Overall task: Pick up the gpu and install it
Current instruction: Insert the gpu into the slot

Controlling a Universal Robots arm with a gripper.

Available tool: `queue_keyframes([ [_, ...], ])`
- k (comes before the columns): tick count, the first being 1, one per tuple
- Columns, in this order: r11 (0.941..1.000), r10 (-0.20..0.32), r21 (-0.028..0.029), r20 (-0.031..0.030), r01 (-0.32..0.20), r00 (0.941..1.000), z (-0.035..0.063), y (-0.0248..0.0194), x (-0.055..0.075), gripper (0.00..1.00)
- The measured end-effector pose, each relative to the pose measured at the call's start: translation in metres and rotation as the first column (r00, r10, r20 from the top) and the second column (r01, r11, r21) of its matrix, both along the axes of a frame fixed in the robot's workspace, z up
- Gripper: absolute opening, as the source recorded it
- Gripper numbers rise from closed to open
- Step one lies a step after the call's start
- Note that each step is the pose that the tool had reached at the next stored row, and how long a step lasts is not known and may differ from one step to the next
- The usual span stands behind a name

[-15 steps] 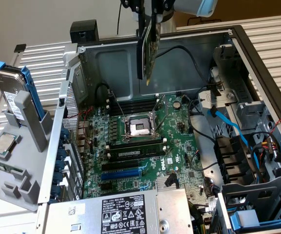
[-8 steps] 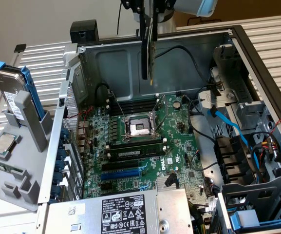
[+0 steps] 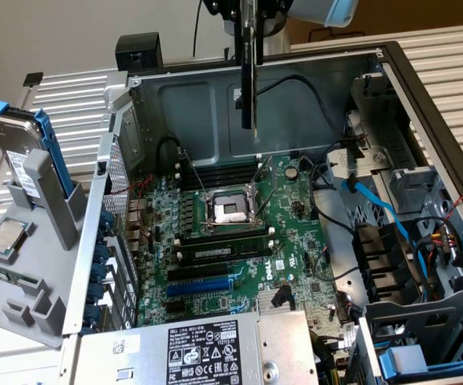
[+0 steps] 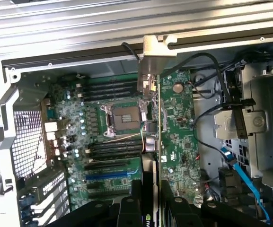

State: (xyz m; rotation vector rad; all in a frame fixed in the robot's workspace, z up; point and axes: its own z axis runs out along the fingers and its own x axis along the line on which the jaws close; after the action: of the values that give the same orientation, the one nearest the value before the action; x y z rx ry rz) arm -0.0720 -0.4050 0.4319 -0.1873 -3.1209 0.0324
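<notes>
Gpu [image 3: 249, 80], pinched edge-on in the end effector [image 3: 249, 14] above the motherboard [image 3: 295, 233]: keep upright, but turn it parallel with the motherboard's blue slot [image 3: 203, 285].

Green motherboard [image 3: 295, 233] with black slots and one blue slot [image 3: 207, 285], gpu [image 3: 249, 80] black with green board edge, silver bracket [image 4: 153, 52], grey case [image 3: 191, 96], blue cable [image 3: 379, 210] at right, blue-railed drive caddy [image 3: 48, 144] at left
</notes>
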Motion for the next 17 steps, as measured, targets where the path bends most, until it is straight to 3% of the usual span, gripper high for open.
queue_keyframes([
  [4, 0.9985, 0.055, 0.0096, -0.0114, -0.055, 0.9984, 0.0, 0.0, 0.0, 0.27],
  [8, 0.9934, 0.114, 0.0182, -0.0219, -0.113, 0.9933, 0.0, 0.0, 0.0, 0.27],
  [12, 0.9846, 0.174, 0.0229, -0.0327, -0.173, 0.9842, 0.0, 0.0, 0.0, 0.27],
  [17, 0.9687, 0.248, 0.0288, -0.0484, -0.247, 0.9676, 0.0, 0.0, 0.0, 0.27],
])
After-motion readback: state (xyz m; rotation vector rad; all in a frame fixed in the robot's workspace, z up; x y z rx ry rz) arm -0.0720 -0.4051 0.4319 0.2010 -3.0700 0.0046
